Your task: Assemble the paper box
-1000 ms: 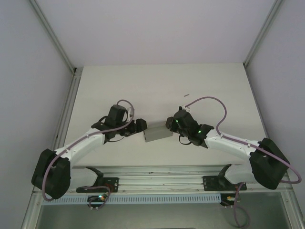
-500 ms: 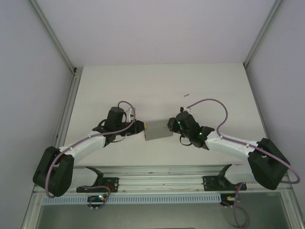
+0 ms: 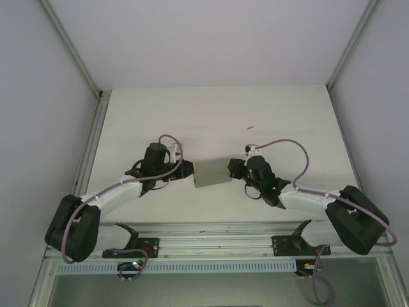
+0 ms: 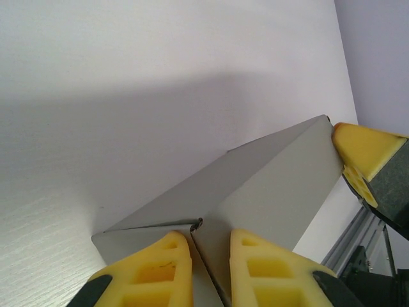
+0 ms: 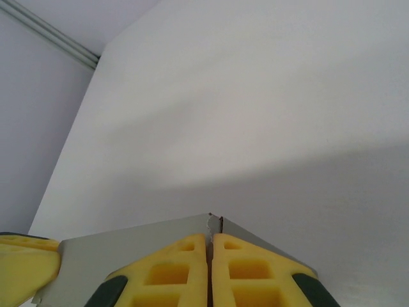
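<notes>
The paper box [image 3: 211,174], a small low box of plain grey card, lies on the white table between my two arms. My left gripper [image 3: 192,170] is at its left end. In the left wrist view the yellow fingers [image 4: 156,272] stand either side of an upright card wall of the box [image 4: 275,185], shut on it. My right gripper [image 3: 236,169] is at the box's right end. Its yellow fingers [image 5: 172,275] are pressed almost together on a thin card edge at a corner of the box [image 5: 108,252].
A small dark speck [image 3: 250,126] lies on the table [image 3: 192,109] beyond the box. A metal rail [image 3: 217,243] runs along the near edge behind the arm bases. Enclosure walls stand close on the left and right.
Both grippers have closed onto the box's ends. The right wrist has swung round toward the box's right end, and the left gripper has slid in against the left end.
</notes>
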